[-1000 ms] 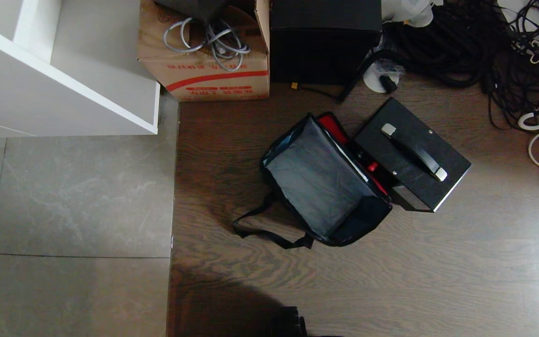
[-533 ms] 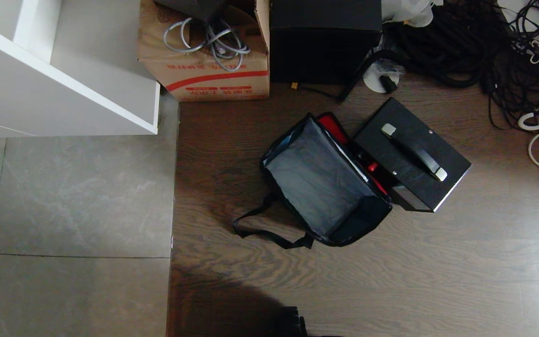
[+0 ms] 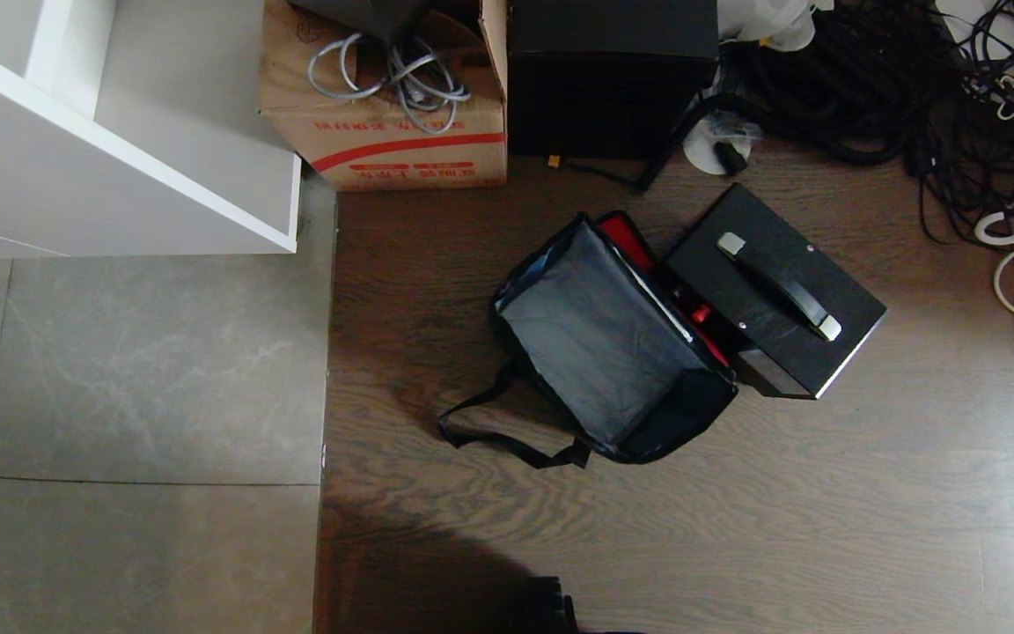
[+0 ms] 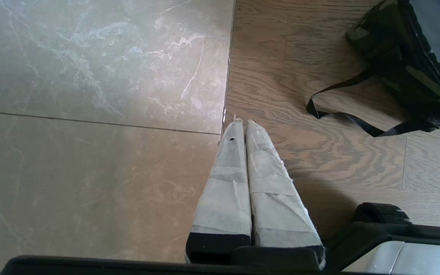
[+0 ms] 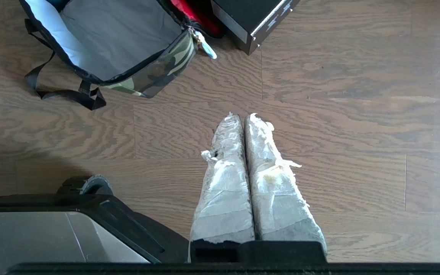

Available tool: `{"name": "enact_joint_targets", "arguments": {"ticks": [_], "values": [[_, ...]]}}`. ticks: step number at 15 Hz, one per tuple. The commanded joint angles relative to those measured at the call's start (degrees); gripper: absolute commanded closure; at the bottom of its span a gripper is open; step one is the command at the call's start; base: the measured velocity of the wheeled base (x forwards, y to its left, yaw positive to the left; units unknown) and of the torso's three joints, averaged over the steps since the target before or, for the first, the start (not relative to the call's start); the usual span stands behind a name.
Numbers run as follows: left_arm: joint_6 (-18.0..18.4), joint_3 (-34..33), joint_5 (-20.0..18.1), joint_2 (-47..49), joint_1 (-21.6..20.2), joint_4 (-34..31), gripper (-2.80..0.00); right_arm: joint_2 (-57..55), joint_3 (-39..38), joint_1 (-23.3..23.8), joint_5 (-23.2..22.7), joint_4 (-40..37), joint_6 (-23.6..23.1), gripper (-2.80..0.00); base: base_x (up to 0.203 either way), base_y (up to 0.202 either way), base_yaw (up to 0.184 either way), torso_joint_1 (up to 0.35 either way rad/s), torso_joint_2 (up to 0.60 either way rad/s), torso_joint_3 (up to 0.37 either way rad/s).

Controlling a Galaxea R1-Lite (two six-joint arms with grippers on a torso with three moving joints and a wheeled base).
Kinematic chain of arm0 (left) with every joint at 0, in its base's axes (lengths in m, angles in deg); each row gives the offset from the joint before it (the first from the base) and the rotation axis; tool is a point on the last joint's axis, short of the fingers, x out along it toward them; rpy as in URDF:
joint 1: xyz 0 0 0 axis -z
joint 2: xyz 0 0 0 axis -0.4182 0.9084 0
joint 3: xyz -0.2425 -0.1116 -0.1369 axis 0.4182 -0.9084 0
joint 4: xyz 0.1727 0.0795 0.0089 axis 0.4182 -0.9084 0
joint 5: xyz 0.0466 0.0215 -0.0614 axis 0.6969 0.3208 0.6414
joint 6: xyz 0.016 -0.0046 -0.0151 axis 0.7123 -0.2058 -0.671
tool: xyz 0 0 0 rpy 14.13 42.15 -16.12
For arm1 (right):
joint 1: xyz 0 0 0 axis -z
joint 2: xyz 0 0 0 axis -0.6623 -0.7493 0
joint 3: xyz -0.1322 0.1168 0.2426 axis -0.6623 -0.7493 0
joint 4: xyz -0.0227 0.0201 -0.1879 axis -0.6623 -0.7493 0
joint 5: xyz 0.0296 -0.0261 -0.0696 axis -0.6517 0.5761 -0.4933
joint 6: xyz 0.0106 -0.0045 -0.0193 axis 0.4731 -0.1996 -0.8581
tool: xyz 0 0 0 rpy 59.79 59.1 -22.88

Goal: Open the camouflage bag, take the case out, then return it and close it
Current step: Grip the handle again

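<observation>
Black and flat, the case lies touching the open camouflage bag, on its far-right side. The right gripper, pressed together, is nearer than the left gripper, also pressed together.

- Camouflage bag: unzipped, grey flap laid open, red lining exposed; ahead of the right gripper, well apart.
- Case: black, handle up, touching the bag's far side.
</observation>
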Motion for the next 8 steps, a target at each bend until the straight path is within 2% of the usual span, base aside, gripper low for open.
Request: {"name": "enact_joint_targets", "arguments": {"ticks": [1,8], "values": [[0.0,-0.5,0.0,0.0,0.0,0.0,0.0,-0.2,0.0,0.0,0.0,0.0,0.0,0.0,0.0,0.0,0.0,0.0,0.0,0.0],[0.0,-0.5,0.0,0.0,0.0,0.0,0.0,-0.2,0.0,0.0,0.0,0.0,0.0,0.0,0.0,0.0,0.0,0.0,0.0,0.0]]}}
